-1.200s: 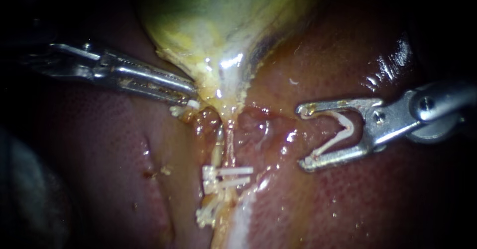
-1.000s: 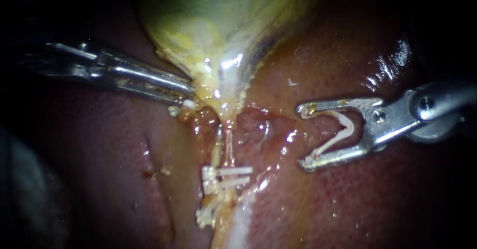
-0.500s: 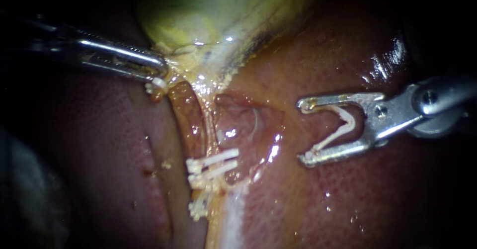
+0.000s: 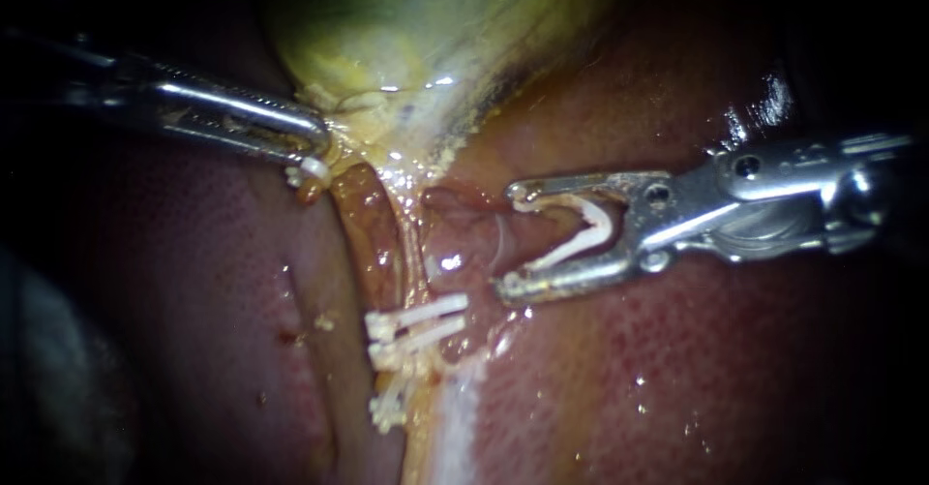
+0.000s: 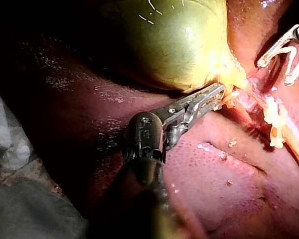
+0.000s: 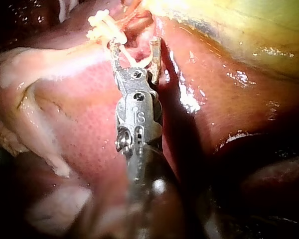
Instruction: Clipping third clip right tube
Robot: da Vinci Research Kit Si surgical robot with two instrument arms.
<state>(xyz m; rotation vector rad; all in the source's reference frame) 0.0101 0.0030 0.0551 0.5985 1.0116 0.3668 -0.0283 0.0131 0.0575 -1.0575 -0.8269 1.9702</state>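
Currently right instrument (image 4: 511,243) jaws stand wide, holding open clip (image 4: 576,245) at 3 o'clock of right tube (image 4: 414,262), not yet around it; set clips (image 4: 418,318) at tube's 6 o'clock end; left instrument (image 4: 317,142) jaws clamp gallbladder (image 4: 387,49) neck

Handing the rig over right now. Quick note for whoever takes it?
Left instrument: jaws shut on the gallbladder at its neck.
Right instrument: jaws wide apart, holding an open loaded clip. The tips are beside the tubes, around neither.
Done: two clips sit across the tubes lower down. What the white piece below them is cannot be told.
Left: probably ease the loaded clip around the nearer tube above those two, then close.
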